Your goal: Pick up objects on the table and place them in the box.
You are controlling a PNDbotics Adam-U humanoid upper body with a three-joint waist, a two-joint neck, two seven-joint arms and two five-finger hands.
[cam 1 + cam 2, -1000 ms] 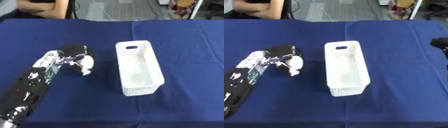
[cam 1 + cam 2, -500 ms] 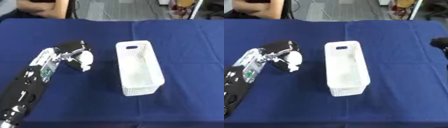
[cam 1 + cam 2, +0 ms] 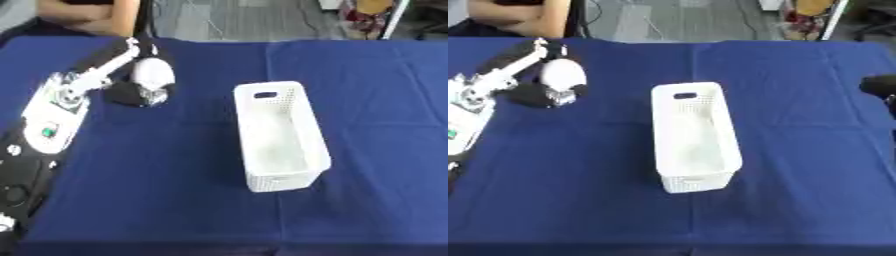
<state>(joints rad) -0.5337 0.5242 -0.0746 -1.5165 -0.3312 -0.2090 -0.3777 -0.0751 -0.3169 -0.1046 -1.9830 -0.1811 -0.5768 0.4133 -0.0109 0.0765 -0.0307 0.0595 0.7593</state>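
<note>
The left robot hand (image 3: 140, 90), clamped on a white object (image 3: 150, 72), has risen toward the tabletop's (image 3: 175, 200) far-left corner; the box's (image 3: 278, 135) long axis runs near-to-far.

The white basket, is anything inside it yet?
It looks empty. Only the white basket's own bare floor and walls show. The left hand is off to its left, holding a white round thing above the blue table.

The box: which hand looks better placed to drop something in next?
Left, probably. The left hand already holds a white object near the box; the right hand shows only at the edge.
</note>
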